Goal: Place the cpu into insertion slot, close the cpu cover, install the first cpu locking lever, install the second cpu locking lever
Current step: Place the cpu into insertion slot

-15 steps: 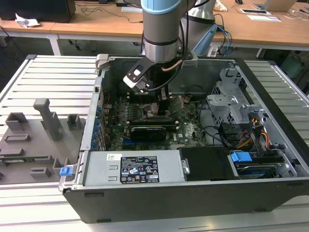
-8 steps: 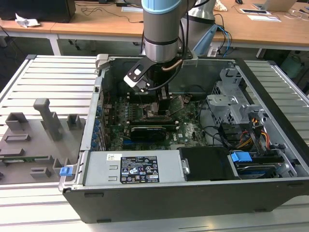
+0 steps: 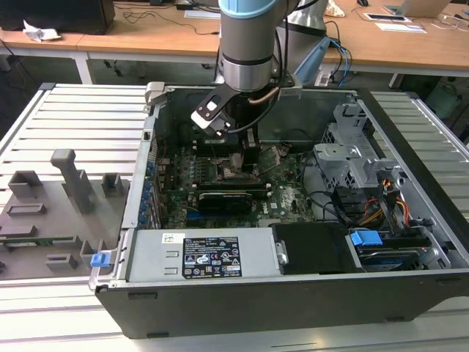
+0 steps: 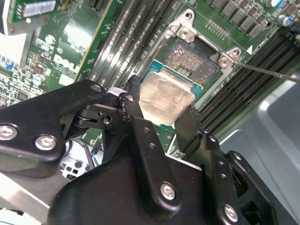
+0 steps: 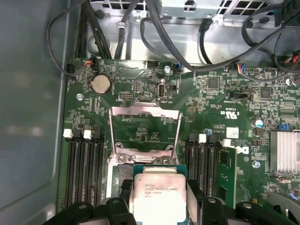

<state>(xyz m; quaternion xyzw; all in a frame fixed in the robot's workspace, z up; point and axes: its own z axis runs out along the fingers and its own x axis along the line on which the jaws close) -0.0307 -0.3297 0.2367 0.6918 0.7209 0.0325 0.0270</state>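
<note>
1. The arm [image 3: 245, 44] reaches straight down into an open computer case [image 3: 220, 308] that lies on a slatted metal table [image 3: 80, 117].
2. The gripper [image 4: 162, 99] is clamped on the chip [image 4: 166, 101]. Its black fingers [image 4: 136, 117] press two opposite edges, and the chip's silver top faces up.
3. In the second wrist view the chip sits over one side of the socket [image 4: 194, 58], so most of the contact grid is bare. I cannot tell whether the chip touches the socket.
4. In the first wrist view the cover [image 5: 144, 111] is swung open, tipped back from the socket over the green board [image 5: 211, 103], which shows through its window.
5. Rows of black memory slots [image 5: 84, 164] run along both sides of the socket.
6. A thin metal rod [image 4: 267, 71] sticks out from one corner of the socket.
</note>
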